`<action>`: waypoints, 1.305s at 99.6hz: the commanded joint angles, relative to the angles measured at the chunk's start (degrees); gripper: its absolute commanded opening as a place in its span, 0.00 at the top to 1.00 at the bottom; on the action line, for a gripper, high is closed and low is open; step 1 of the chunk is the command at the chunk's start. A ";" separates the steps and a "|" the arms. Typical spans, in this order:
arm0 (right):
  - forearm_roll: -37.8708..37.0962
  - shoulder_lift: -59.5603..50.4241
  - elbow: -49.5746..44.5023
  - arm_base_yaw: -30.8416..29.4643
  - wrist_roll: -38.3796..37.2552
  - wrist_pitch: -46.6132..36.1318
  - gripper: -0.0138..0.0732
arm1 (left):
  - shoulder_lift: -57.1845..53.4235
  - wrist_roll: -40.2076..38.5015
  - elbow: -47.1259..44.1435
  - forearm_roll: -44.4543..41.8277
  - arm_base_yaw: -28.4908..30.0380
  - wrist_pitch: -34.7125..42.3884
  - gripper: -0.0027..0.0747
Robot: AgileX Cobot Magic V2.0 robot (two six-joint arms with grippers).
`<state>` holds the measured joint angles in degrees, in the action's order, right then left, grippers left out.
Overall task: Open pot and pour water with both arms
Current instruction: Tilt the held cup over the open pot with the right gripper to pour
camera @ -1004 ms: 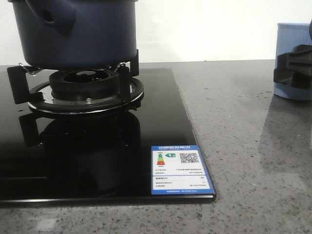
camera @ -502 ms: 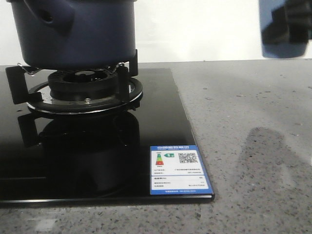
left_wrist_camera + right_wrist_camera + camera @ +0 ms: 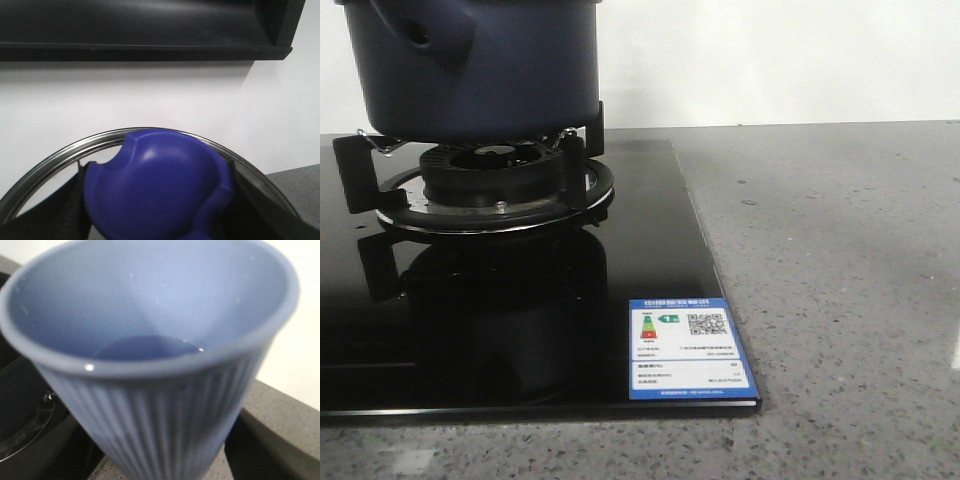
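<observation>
The dark navy pot [image 3: 480,65] stands on the burner grate [image 3: 500,180] at the far left of the front view; its stubby handle [image 3: 425,35] with a round hole faces the camera. Neither gripper shows in that view. In the left wrist view my left gripper [image 3: 157,220] is shut on the lid's blue knob [image 3: 160,185], with the lid's steel rim [image 3: 100,137] behind it, lifted against the white wall. My right gripper [image 3: 160,455] is shut on the ribbed light-blue cup [image 3: 150,390], which holds a little water [image 3: 145,347]. The pot [image 3: 15,400] lies below and beside the cup.
The black glass hob [image 3: 520,320] carries a blue and white energy label [image 3: 688,350] at its front right corner. Grey speckled countertop [image 3: 840,280] extends to the right. A black shelf or hood [image 3: 150,30] hangs on the wall above the lid.
The cup in my right gripper rose from the counter at the right edge of the front view and left that view upward. The pot has not moved.
</observation>
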<state>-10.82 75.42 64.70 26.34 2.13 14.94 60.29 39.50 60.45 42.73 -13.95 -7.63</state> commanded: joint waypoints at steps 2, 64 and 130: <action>-3.28 1.03 6.94 1.95 2.97 0.20 0.52 | -1.47 -0.24 2.17 0.52 0.22 5.23 0.54; -33.86 14.09 21.30 14.82 6.55 13.54 0.52 | -1.47 -0.24 2.17 0.52 0.22 5.27 0.54; -60.52 14.96 21.30 15.96 6.55 13.08 0.52 | -1.47 -0.24 2.17 0.52 0.22 5.17 0.54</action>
<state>-65.91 93.10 83.44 42.22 8.33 30.19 60.29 39.50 60.45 42.73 -13.95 -7.54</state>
